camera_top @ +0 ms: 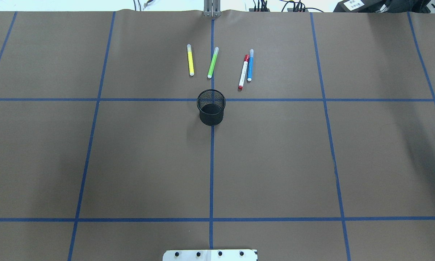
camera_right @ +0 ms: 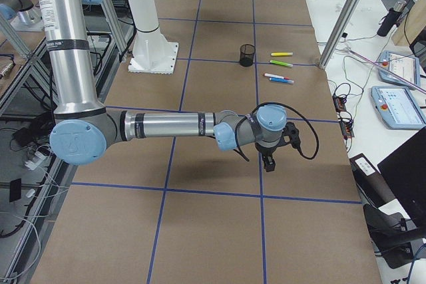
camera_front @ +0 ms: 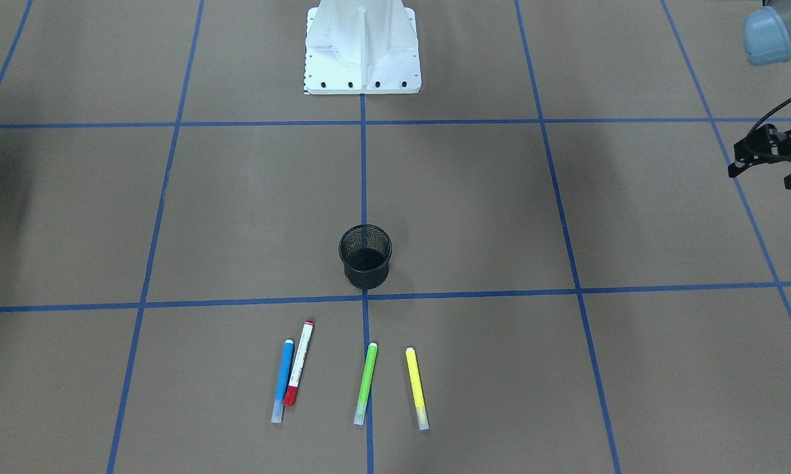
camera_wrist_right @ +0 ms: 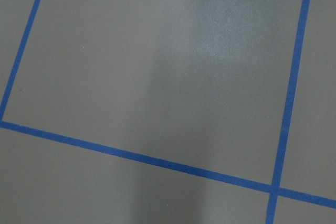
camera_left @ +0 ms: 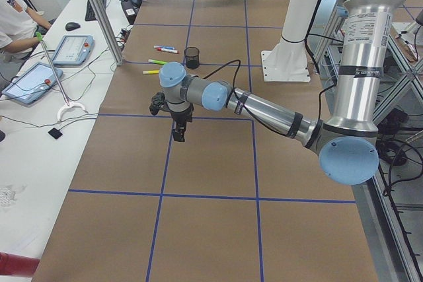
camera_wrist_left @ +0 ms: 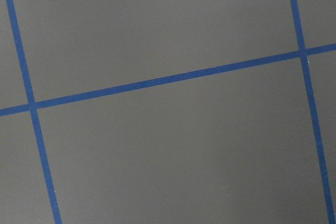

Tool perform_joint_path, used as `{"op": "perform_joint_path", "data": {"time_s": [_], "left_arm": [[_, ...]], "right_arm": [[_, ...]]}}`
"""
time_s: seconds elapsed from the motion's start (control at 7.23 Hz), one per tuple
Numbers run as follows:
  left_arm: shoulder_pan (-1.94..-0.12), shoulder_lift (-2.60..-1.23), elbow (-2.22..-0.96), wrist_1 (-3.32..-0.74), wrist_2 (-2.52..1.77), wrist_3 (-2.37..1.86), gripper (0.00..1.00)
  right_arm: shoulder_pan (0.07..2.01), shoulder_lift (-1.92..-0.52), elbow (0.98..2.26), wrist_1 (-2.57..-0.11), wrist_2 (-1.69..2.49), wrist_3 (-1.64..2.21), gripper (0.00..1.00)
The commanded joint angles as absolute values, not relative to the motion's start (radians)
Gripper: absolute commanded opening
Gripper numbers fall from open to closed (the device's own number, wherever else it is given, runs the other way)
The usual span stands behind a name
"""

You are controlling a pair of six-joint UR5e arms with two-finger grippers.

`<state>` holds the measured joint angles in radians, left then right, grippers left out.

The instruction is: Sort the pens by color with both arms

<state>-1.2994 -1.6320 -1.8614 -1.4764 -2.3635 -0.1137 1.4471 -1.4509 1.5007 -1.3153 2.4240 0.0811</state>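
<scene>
overhead exterior: blue pen (camera_top: 250, 65) seemingly touches white red-ended pen (camera_top: 243, 72); green pen (camera_top: 212, 62), yellow pen (camera_top: 190, 60) apart; cannot tell whether left gripper (camera_left: 178, 135) or right gripper (camera_right: 269, 162) is closed.

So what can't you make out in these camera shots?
Left gripper: open, but details unclear; cut by the front view's right edge, small in the left side view.
Right gripper: same; a sliver at the overhead view's right edge, small in the right side view.
White pen: print too small everywhere.

Brown table (camera_top: 275, 163), blue tape grid (camera_top: 211, 163), white side bench (camera_left: 26, 163)
</scene>
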Motion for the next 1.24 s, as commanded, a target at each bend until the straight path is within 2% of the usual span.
{"op": "perform_joint_path", "data": {"time_s": [0.0, 0.55, 0.97, 1.11], "left_arm": [[-1.301, -1.620, -1.859, -1.477, -2.358, -0.090, 1.00], [-1.310, -1.589, -1.844, -1.491, -2.346, -0.086, 1.00], [-1.362, -1.568, -1.890, -1.491, -2.345, -0.103, 1.00], [-1.362, -1.595, -1.846, -1.496, -2.341, -0.129, 1.00]], "right_arm": [[1.472, -1.456, 1.529, -1.362, 2.416, 0.046, 1.00], [1.476, -1.451, 1.519, -1.388, 2.428, 0.049, 1.00], [1.476, -1.470, 1.548, -1.377, 2.453, 0.061, 1.00], [1.476, -1.482, 1.543, -1.381, 2.454, 0.060, 1.00]]}}
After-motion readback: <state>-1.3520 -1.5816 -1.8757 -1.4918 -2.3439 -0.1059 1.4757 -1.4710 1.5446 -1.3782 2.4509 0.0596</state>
